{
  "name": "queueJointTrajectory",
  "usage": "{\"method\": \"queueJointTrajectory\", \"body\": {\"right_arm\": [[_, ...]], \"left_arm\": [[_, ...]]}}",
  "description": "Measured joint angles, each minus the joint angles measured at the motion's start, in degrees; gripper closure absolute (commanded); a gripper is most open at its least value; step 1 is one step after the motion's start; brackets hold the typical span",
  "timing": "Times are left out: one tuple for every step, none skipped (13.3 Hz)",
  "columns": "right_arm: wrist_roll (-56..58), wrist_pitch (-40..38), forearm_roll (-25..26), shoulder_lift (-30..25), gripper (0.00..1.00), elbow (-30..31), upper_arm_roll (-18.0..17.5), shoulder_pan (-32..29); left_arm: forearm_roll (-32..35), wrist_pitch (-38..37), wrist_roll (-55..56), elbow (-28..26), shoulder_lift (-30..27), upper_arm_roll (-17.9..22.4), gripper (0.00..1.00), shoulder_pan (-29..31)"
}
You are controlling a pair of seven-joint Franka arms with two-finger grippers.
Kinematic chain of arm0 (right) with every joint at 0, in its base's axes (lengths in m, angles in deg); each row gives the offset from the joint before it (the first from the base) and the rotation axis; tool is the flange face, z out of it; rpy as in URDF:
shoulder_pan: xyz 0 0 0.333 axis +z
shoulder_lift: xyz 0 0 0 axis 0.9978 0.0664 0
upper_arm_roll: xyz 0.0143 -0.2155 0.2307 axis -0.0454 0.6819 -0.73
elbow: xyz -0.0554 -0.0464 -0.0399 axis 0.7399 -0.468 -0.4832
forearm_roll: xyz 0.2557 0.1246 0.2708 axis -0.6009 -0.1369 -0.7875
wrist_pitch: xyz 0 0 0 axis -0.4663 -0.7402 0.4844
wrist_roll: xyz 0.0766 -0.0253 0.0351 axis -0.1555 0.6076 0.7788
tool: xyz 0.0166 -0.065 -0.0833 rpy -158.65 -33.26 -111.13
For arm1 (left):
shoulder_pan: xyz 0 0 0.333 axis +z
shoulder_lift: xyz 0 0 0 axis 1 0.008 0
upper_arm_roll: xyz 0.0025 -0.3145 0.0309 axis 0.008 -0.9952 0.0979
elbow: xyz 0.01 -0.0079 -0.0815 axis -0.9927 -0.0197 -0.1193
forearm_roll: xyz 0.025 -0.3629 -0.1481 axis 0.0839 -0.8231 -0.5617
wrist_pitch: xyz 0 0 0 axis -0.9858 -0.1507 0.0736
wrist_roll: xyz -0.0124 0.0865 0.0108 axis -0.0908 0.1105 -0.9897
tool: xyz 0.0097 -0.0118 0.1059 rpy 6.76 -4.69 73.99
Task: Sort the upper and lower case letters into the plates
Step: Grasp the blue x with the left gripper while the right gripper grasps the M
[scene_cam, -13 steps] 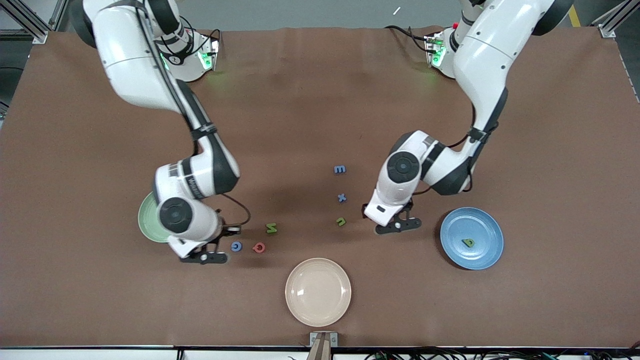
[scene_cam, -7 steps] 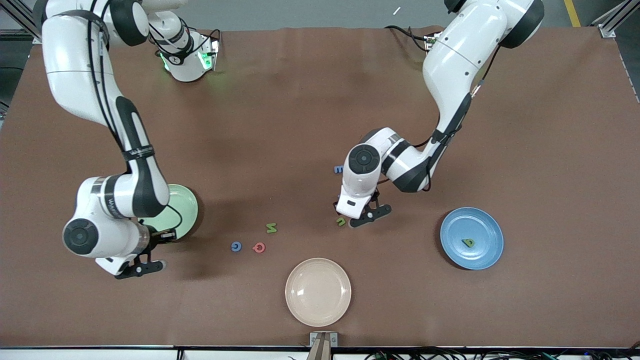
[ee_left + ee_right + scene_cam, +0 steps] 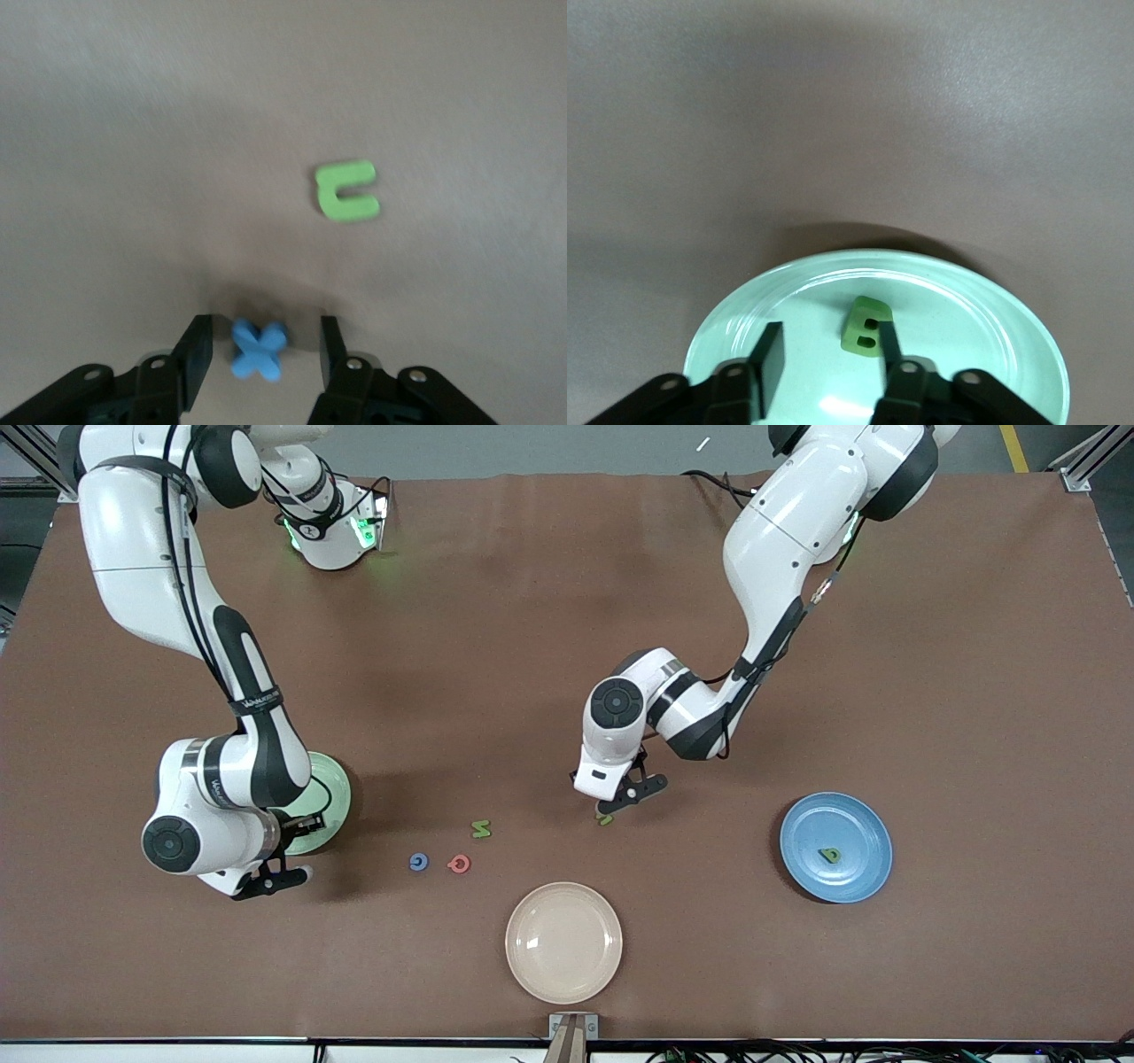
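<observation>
Over the mint plate point(image 3: 992, 310), right gripper point(image 3: 828, 350) fingers apart, left gripper point(image 3: 266, 341) fingers straddling blue x point(image 3: 259, 349).

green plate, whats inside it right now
The green plate holds one light green letter block, seen in the right wrist view. The right end effector hangs open over it. In the front view the right arm covers most of the plate.

Brown cloth-covered table point(image 3: 496, 629) carries: mint green plate point(image 3: 332, 793), blue plate point(image 3: 864, 868), cream-beige plate point(image 3: 563, 942); loose foam letters: green N point(image 3: 481, 829), blue one point(image 3: 418, 861), red one point(image 3: 459, 863), green one point(image 3: 605, 819), blue x point(image 3: 259, 349).
</observation>
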Motion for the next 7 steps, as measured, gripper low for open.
{"method": "queueJointTrajectory", "body": {"right_arm": [[-0.01, 0.05, 0.0, -0.07, 0.39, -0.03, -0.03, 0.01], [-0.2, 0.13, -0.03, -0.19, 0.39, -0.22, -0.22, 0.08], [-1.34, 0.24, -0.09, -0.3, 0.38, -0.73, -0.54, 0.47], [-3.97, 0.32, -0.15, -0.38, 0.37, -1.44, -0.81, 1.35], [-7.71, 0.35, -0.16, -0.44, 0.37, -2.2, -0.98, 2.75], [-11.62, 0.49, -0.18, -0.43, 0.35, -2.84, -1.08, 4.45], [-15.23, 0.98, -0.45, -0.42, 0.35, -3.22, -1.24, 6.14]], "left_arm": [[-0.26, -0.07, 0.23, 0.14, -0.01, 0.0, 0.46, -0.29], [-0.31, -0.16, 0.4, 0.21, 0.0, 0.0, 0.48, -0.37], [-0.33, -0.3, 0.57, 0.22, 0.0, 0.03, 0.49, -0.36], [-0.35, -0.78, 0.97, 0.22, 0.0, 0.1, 0.5, -0.33], [-0.36, -1.56, 1.55, 0.23, 0.0, 0.17, 0.5, -0.27], [-0.36, -1.98, 1.86, 0.23, 0.0, 0.24, 0.51, -0.18], [-0.36, -2.19, 1.93, 0.23, 0.0, 0.31, 0.55, -0.06]]}}
